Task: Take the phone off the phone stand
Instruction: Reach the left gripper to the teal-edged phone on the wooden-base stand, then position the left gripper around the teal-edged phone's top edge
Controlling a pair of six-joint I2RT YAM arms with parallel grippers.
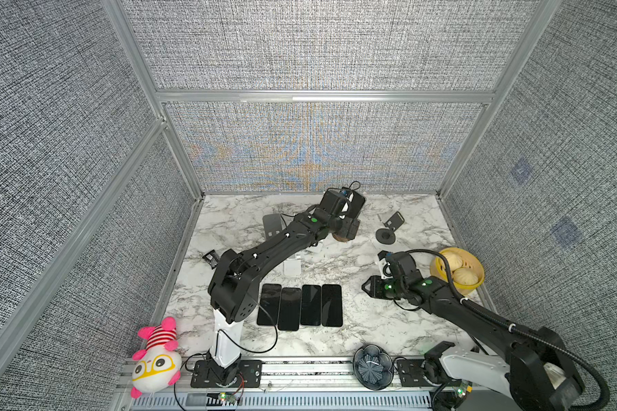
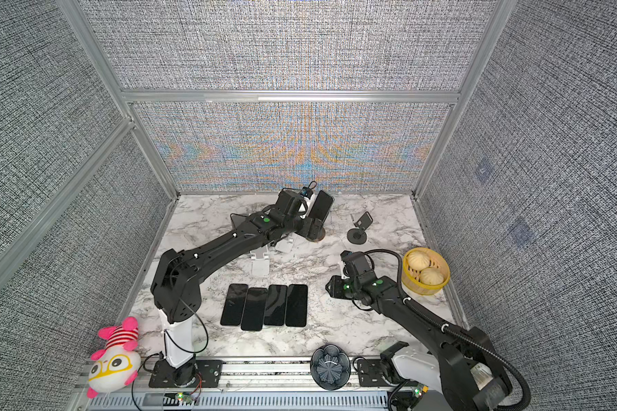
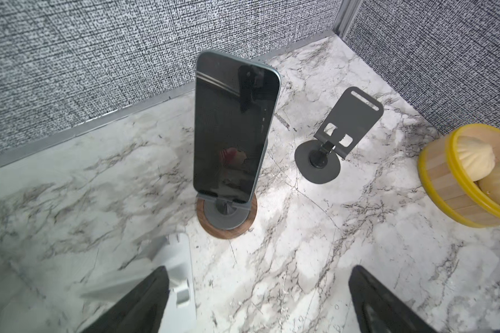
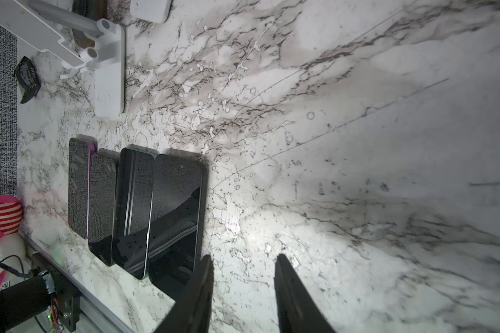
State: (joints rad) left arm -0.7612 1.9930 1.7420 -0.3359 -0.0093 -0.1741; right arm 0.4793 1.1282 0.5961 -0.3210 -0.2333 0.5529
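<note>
The left hand (image 3: 259,268) is spread short of the phone (image 3: 234,129) at the bench's (image 3: 315,236) far edge; gripped off-centre, its stand (image 3: 227,219) could be tipped.

- Left arm (image 1: 282,245) covers part of the phone (image 1: 358,204) in both top views, and the stand's wooden base (image 1: 342,238) is a sliver.
- White stand (image 2: 260,265), mid-surface: upper part sits under that arm.
- Steamer basket (image 3: 445,184): chopped by the left wrist picture's edge.
- Small black item (image 1: 211,258) at the surface's left edge: too small to tell.
- Plush toy (image 4: 0,213): clipped in the right wrist view.
</note>
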